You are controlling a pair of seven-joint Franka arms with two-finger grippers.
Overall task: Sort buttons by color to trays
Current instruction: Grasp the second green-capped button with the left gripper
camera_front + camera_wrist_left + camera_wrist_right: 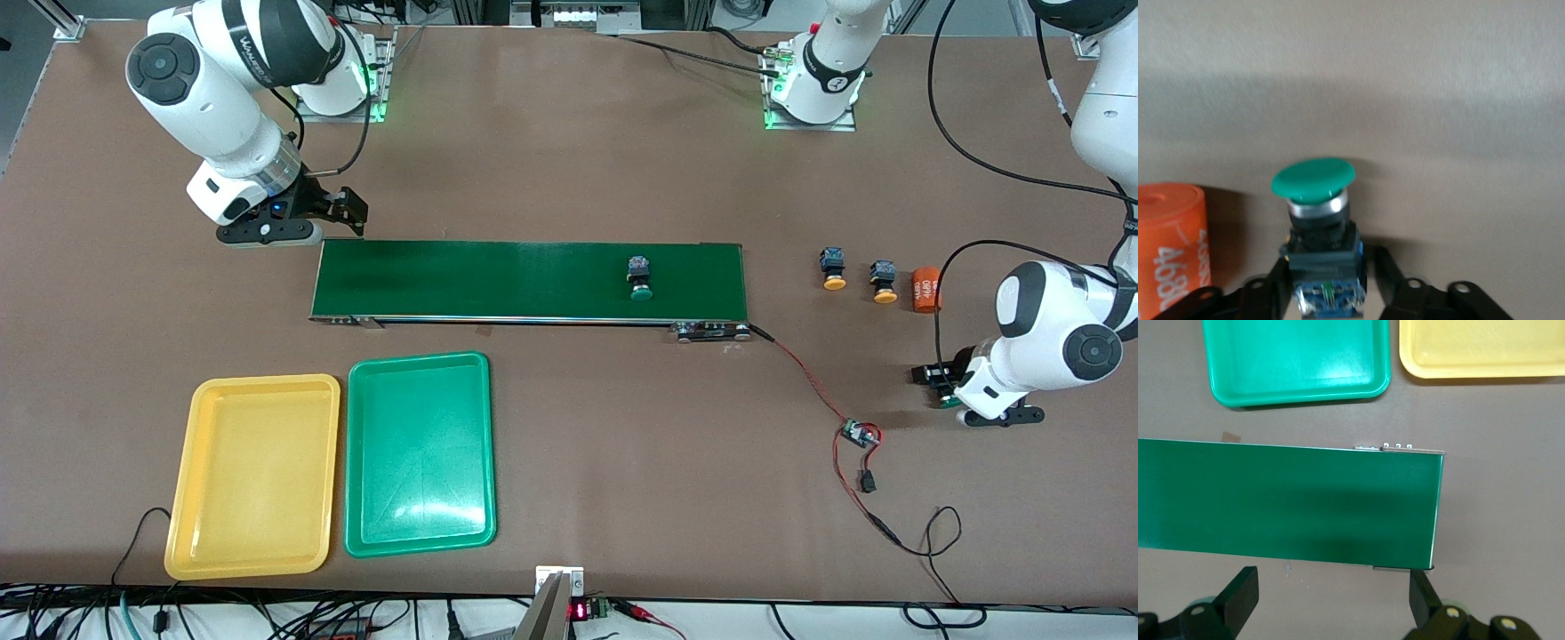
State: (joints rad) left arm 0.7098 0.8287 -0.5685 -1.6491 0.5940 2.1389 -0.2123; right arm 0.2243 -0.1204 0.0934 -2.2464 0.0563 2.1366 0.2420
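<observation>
The left gripper (935, 380) is down at the table at its own arm's end, its fingers (1281, 277) closing around the body of a green-capped button (1319, 230), with the orange cylinder (1168, 247) just beside it. Two yellow-capped buttons (833, 268) (884, 281) lie near that cylinder, and another green-capped button (640, 276) rests on the conveyor belt (498, 280). The right gripper (342, 222) waits with fingers spread wide at the belt's other end, the green tray (1298, 360) and yellow tray (1481, 350) lying past the belt from it, both holding nothing.
</observation>
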